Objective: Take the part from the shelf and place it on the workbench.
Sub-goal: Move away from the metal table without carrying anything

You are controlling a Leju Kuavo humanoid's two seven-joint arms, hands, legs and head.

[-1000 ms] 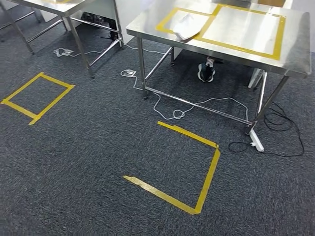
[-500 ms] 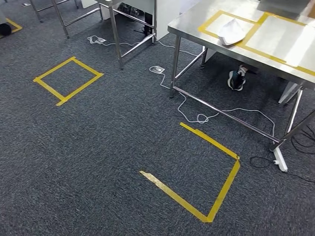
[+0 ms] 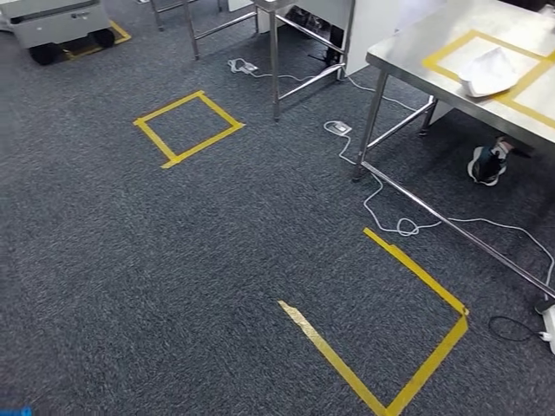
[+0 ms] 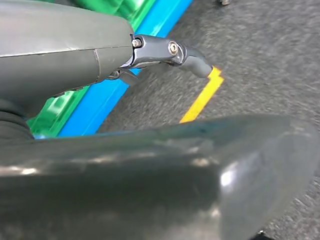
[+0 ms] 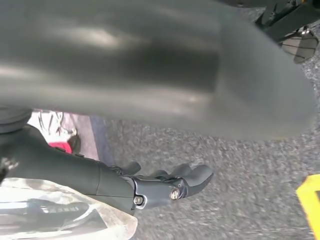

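Floor: dark grey short-pile carpet (image 3: 131, 286) across the whole room.

Markings on the carpet: 1 closed yellow tape square (image 3: 188, 128) far forward on the left robot hand's side. 1 open tape outline (image 3: 419, 347), 3 sides only, is closer in, on the right robot hand's side.

Furniture: steel table (image 3: 419, 48) forward on the right robot hand's side, with yellow tape frames on its top. The white part (image 3: 491, 71) lies on that table inside 1 frame, well apart from both robot hands. The legs of a second steel table (image 3: 275, 61) show further back. A white wheeled unit (image 3: 59, 22) stands at the far left.

Under the table and around it: white cable (image 3: 393, 217) looped on the carpet, a floor socket box (image 3: 338, 128), a shoe (image 3: 487, 163), and a power strip (image 3: 548, 325) with a dark cord.

Left robot hand (image 4: 113, 170): fingers (image 4: 188, 55) stretched out straight, thumb apart from them, nothing held. Past the fingertips lie carpet and a yellow tape strip (image 4: 202, 97). Blue (image 4: 113, 95) and green surfaces (image 4: 56, 107) sit beside the hand, kind not identifiable.

Right robot hand (image 5: 113, 90): fingers (image 5: 185, 180) extended with the tips slightly bent, thumb apart, carpet visible in the gap, nothing held. A clear plastic wrapping (image 5: 56, 215) shows next to the hand's base. I cannot tell what it holds.
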